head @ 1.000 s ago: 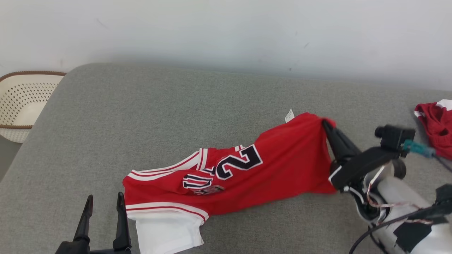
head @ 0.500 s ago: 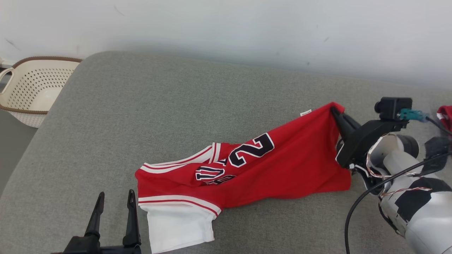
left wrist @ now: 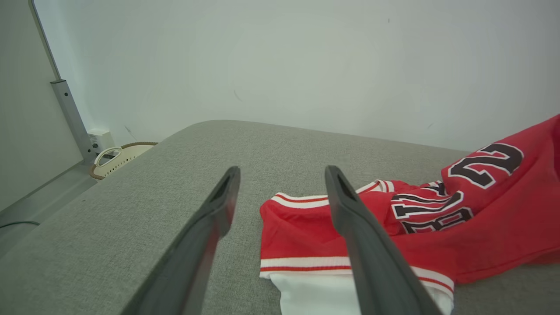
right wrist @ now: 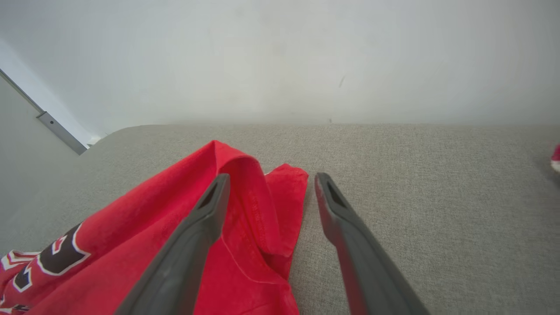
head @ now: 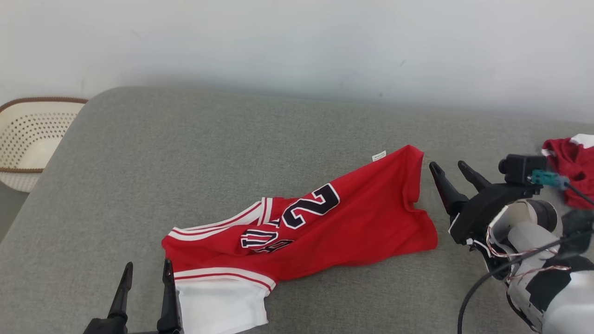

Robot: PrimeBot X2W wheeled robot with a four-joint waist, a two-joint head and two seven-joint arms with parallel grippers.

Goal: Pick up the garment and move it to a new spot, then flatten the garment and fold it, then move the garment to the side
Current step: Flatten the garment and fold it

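right gripper (head: 446, 165) stands wide open and empty; the red jersey (head: 325, 222) lies crumpled on the grey cushion (head: 232, 134) just to its left, hem nearest the left finger. left gripper (head: 147, 265) is also spread wide, holding nothing, with the jersey's white-trimmed end just beside its right finger. well out to this gripper's left sits a perforated cream basket (head: 28, 139); its contents cannot be told. a second red garment (head: 568, 162) lies beyond the right gripper's right side

Two red garments (head: 371, 208) (head: 568, 160) (one half cropped), one basket (head: 28, 125), two end effectors (head: 147, 263) (head: 446, 163).
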